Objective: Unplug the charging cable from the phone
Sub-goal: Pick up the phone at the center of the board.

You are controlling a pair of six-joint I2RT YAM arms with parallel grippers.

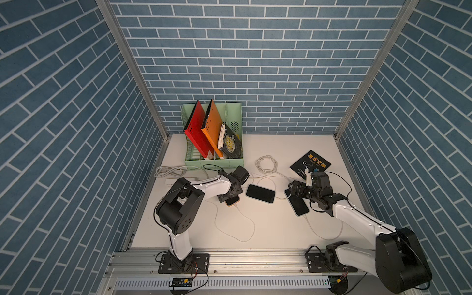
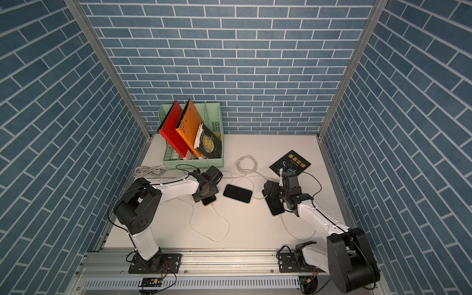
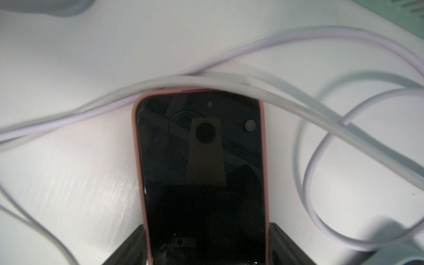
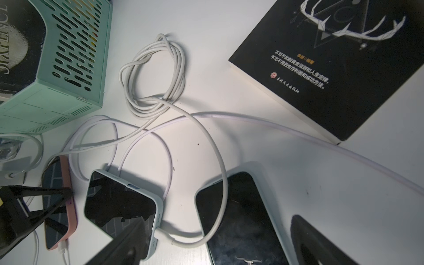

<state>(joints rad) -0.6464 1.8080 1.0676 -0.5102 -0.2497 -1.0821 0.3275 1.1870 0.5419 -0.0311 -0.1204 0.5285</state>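
Left hand [image 3: 206, 229] straddles a pink-cased phone [image 3: 202, 149], grip unclear; charging cable [image 4: 61, 248] plugged in behind its fingers. Right hand [image 4: 218, 220] released, spread above a pale-cased phone [image 4: 247, 206].

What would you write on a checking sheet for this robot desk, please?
Surface: white table with small dark specks.
Job's things: pink phone, middle phone, right phone, all apparently plugged in.
Clutter: green rack holding books; black book lying flat.
Grippers: left gripper straddles pink phone, grip unclear; right gripper open above right phone.
Cables: charging cables loop across the table; one crosses right phone's screen; coiled bundle near rack.
Surroundings: blue brick walls.
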